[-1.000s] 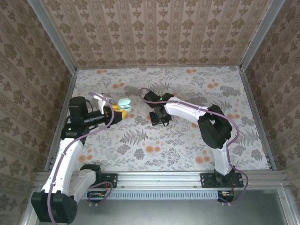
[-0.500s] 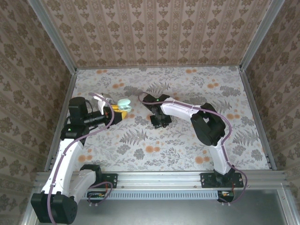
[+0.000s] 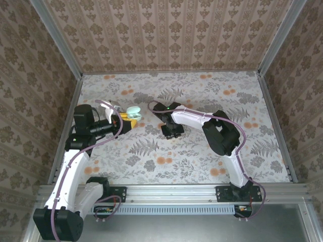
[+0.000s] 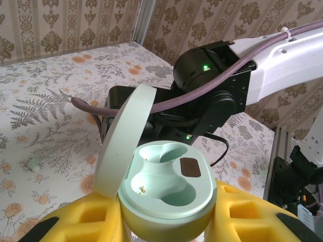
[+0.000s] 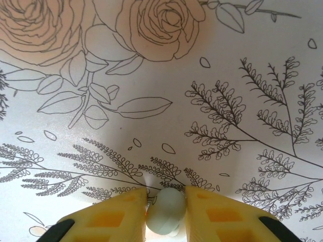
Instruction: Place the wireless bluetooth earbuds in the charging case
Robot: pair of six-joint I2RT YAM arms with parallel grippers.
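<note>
The left gripper (image 4: 166, 224) is clamped on the case (image 4: 169, 189), with a yellow pad (image 4: 88, 222) pressed to each side of it. The case stands upright, its lid (image 4: 126, 146) swung up on the left in the left wrist view and two wells showing inside. Just behind the case, the black wrist of the right arm (image 4: 212, 85) hangs low over the table (image 4: 45, 116). To the right of the case and near it, the right gripper (image 5: 165, 204) is closed on a pale-green earbud (image 5: 166, 212), gripping it on both sides close over the table. I cannot tell whether the earbud touches the table.
</note>
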